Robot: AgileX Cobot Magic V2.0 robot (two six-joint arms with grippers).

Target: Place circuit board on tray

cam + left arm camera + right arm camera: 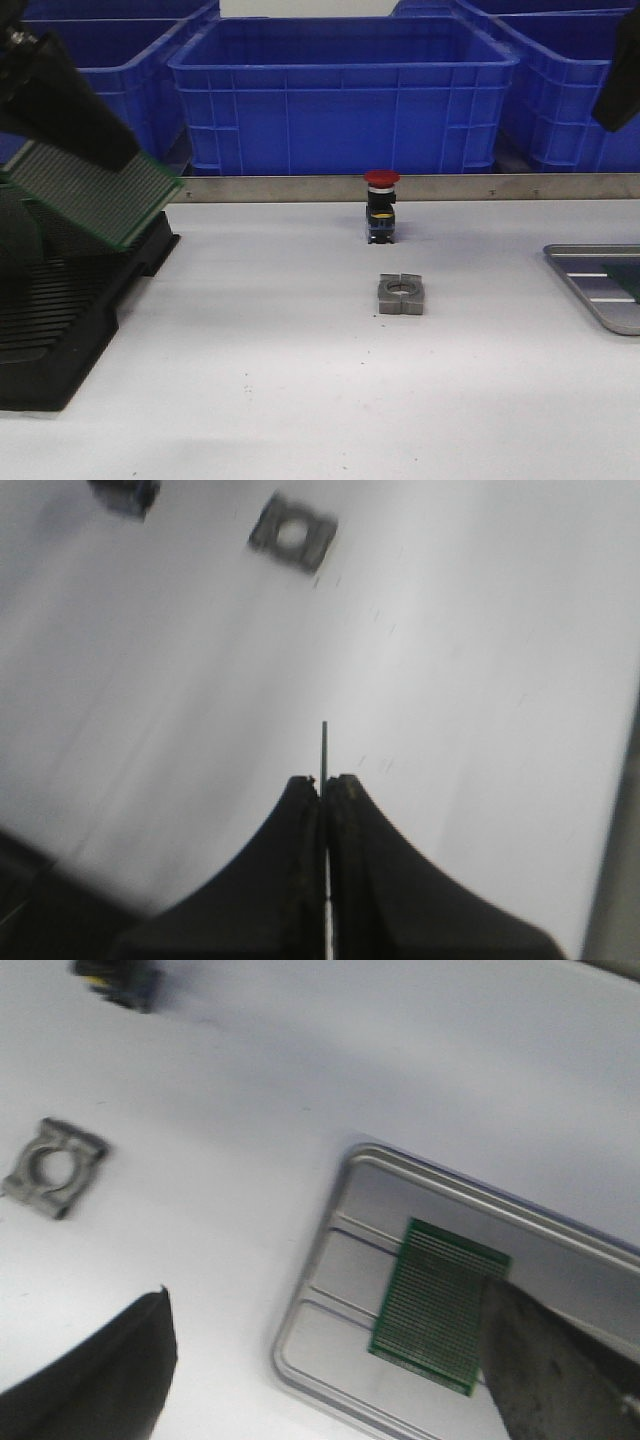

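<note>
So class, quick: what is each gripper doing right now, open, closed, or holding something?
Left gripper: closed on a green circuit board, held above the black rack.
Right gripper: jaws open, empty, over the tray.

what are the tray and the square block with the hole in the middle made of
Tray: looks like sheet metal, matte silver-grey, with a pressed rim and ribs.
Square block: seems to be cast or machined metal, dull grey with rough-looking faces; the alloy cannot be told.
</note>
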